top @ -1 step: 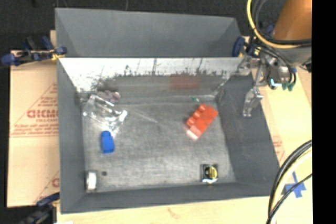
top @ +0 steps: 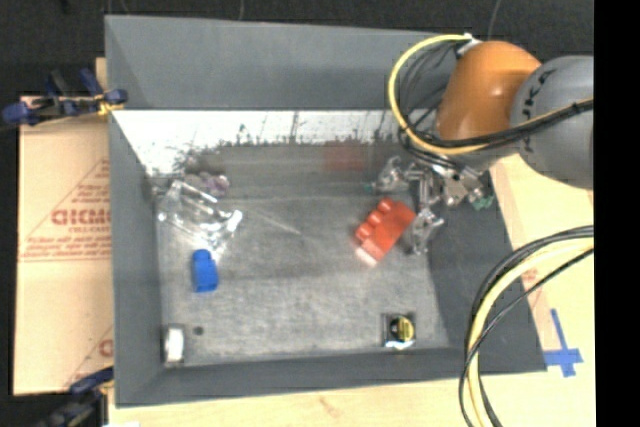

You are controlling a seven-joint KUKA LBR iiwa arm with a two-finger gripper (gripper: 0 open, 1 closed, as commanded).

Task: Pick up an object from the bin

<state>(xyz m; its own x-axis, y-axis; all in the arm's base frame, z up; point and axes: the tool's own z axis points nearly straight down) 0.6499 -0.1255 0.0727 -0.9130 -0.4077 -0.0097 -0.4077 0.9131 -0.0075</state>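
Red studded brick [top: 383, 228] lies on the floor of the bin [top: 300, 300], near the right wall. Your pincer [top: 424, 223] is just beside it, on its right. You cannot tell if the pincer is released or clenched. I judge nothing is lifted yet, so grasping and raising remain.

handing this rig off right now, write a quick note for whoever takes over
Gripper: low in the right part of the bin, close against the right side of the red block. No grasp can be confirmed from this view.
Things: the red block lies on the floor right of centre. A blue cylinder and a clear plastic piece lie at the left, a small white piece in the front-left corner, and a yellow-and-black item at the front right.
Done: nothing lifted yet.
Left: grasp one thing and lift it out.
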